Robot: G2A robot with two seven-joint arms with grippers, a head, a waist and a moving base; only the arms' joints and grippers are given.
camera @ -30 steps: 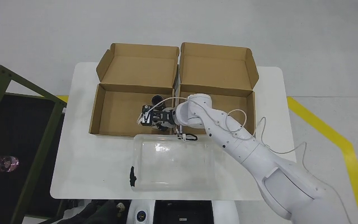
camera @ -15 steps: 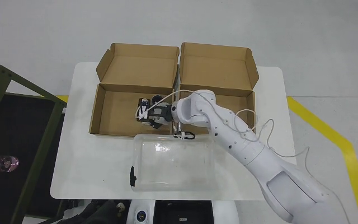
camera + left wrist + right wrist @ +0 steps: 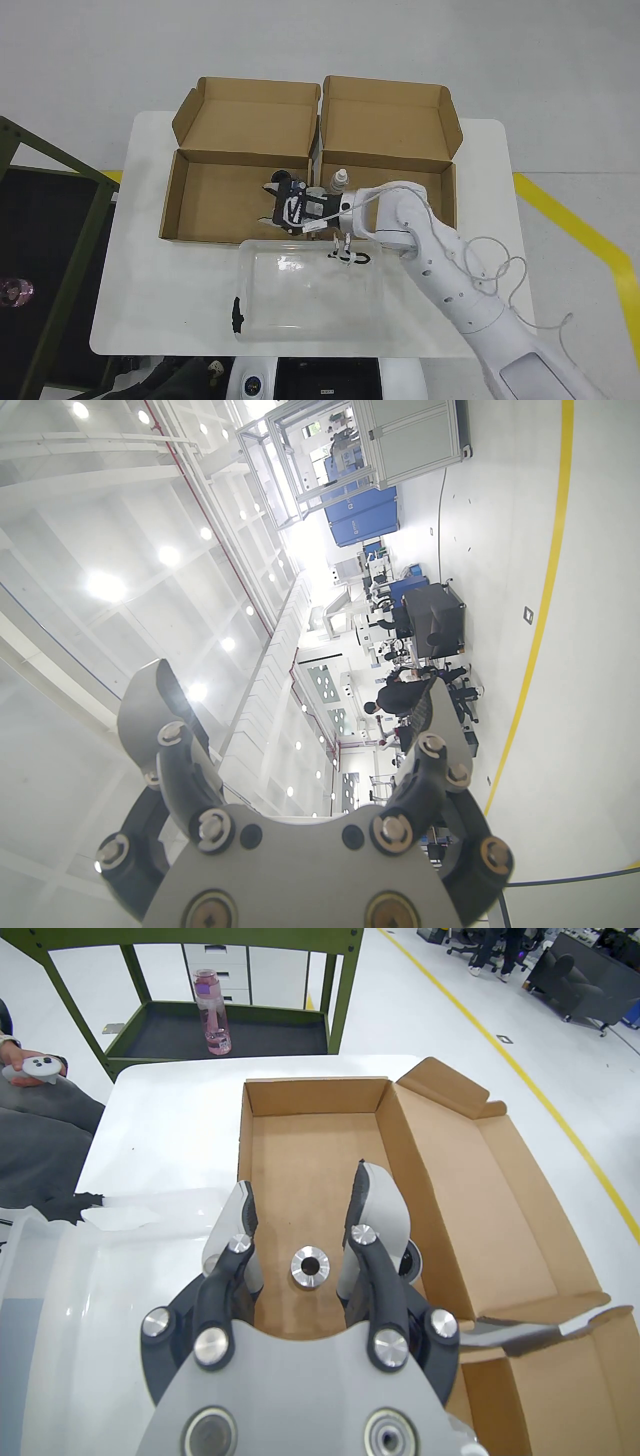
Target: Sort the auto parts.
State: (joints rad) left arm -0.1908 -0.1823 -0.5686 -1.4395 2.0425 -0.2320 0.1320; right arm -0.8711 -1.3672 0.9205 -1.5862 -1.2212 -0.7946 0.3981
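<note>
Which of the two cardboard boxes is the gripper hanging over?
The box nearer the green rack; the right gripper is open above a silver ring inside it.

right pincer spread, empty | left pincer spread, aimed upward

Bright, even overhead light. Ceiling lamps glare at nine o'clock in the left wrist view; both wrist views curve at the edges.

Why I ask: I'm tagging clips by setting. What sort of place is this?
Most likely a large factory or robotics lab hall. A yellow floor line marks off areas, a framed machine enclosure stands across the room, and rows of ceiling lights hang high overhead.
</note>
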